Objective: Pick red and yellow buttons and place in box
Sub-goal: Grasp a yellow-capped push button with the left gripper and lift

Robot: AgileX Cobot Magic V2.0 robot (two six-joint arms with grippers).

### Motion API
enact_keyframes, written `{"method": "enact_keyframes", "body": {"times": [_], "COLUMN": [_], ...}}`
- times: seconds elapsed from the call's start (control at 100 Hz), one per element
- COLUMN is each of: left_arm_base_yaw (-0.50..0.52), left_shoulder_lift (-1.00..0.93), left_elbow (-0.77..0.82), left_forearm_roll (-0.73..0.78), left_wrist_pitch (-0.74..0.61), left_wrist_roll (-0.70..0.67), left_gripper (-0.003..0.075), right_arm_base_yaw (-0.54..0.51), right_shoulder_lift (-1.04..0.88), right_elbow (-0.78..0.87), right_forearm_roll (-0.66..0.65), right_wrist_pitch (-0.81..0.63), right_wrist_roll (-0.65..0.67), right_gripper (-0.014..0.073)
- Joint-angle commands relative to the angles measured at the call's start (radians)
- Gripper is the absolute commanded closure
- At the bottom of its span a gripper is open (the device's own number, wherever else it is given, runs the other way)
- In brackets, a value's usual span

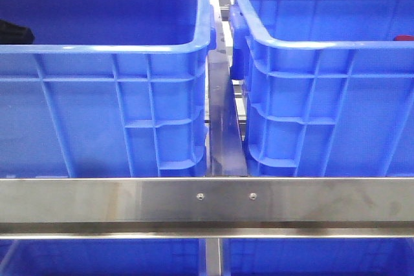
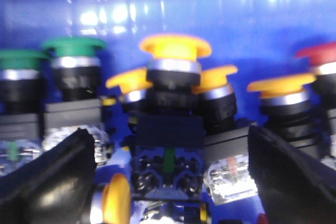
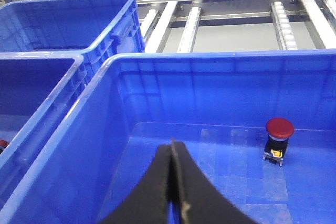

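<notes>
In the left wrist view my left gripper [image 2: 170, 182] is open, low inside a blue crate among several push buttons. Its black fingers [image 2: 52, 182] stand on either side of an upright yellow button [image 2: 175, 48] without touching it. More yellow buttons [image 2: 283, 85] and a red button [image 2: 321, 55] stand beside it. In the right wrist view my right gripper [image 3: 173, 150] is shut and empty above the box [image 3: 210, 59]. One red button [image 3: 279, 128] stands on the box floor. In the front view the box [image 1: 323, 44] is the right crate.
Green buttons [image 2: 73, 46] stand beside the yellow ones. The left crate [image 1: 103, 48] holds a dark part of my left arm [image 1: 13, 30]. A steel rail [image 1: 207, 198] crosses the front. Roller rails [image 3: 191, 22] and more blue crates [image 3: 63, 14] lie behind.
</notes>
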Motion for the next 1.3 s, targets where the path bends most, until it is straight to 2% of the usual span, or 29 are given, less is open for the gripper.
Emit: {"method": "enact_keyframes", "body": {"times": [0.0,0.13,0.22,0.32,0.51,0.65,0.72,1.02,1.16,1.29], "left_arm_base_yaw": [0.001,0.001,0.001,0.001,0.001,0.001,0.001,-0.019,-0.073,-0.163], "left_shoulder_lift": [-0.036,-0.032,-0.032,-0.032,-0.032,-0.034,-0.047,-0.194,-0.292,-0.387], "left_elbow": [-0.029,-0.029,-0.029,-0.029,-0.029,-0.029,-0.029,-0.029,-0.029,-0.029], "left_forearm_roll": [0.003,0.003,0.003,0.003,0.003,0.003,0.003,0.003,0.001,-0.001], "left_wrist_pitch": [-0.058,-0.058,-0.06,-0.06,-0.054,-0.053,-0.053,0.005,0.066,0.108], "left_wrist_roll": [-0.005,-0.005,-0.005,-0.005,-0.005,-0.005,-0.005,-0.003,-0.003,-0.003], "left_gripper": [0.0185,0.0206,0.0265,0.0363,0.0607,0.0715,0.0739,0.0739,0.0739,0.0739], "right_arm_base_yaw": [-0.005,-0.005,-0.005,-0.005,-0.005,-0.005,-0.005,-0.005,-0.005,-0.005], "right_shoulder_lift": [-0.006,-0.006,-0.006,-0.006,-0.006,-0.006,-0.006,-0.006,-0.006,-0.006], "right_elbow": [-0.027,-0.027,-0.027,-0.027,-0.027,-0.027,-0.027,-0.027,-0.027,-0.027], "right_forearm_roll": [0.008,0.008,0.008,0.008,0.008,0.008,0.008,0.008,0.008,0.008], "right_wrist_pitch": [-0.005,-0.005,-0.005,-0.005,-0.005,-0.005,-0.005,-0.005,-0.005,-0.005], "right_wrist_roll": [-0.008,-0.008,-0.008,-0.008,-0.008,-0.008,-0.008,-0.008,-0.008,-0.008], "right_gripper": [0.0662,0.0662,0.0662,0.0662,0.0662,0.0662,0.0662,0.0662,0.0662,0.0662]}}
